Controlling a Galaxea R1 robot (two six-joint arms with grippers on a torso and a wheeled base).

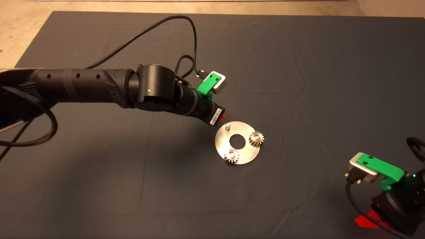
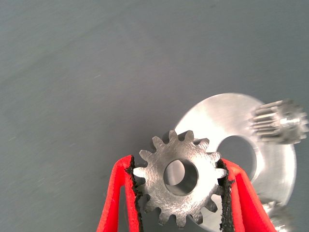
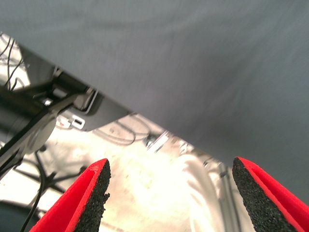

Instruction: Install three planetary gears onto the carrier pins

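Gear (image 2: 180,178) in left pincer (image 2: 179,198), beside disc (image 2: 212,116)

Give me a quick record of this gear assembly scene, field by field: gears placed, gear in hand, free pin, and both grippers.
gears seated: two, one and another, on the carrier disc
third gear: held flat, above the disc's edge
free pin: bare, beside the left gripper
left gripper: shut on third gear
right gripper: open, moving at the mat's lower right

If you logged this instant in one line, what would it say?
left gripper: shut on third gear, beside disc | bare pin: one | gears on disc: two | right gripper: open, moving
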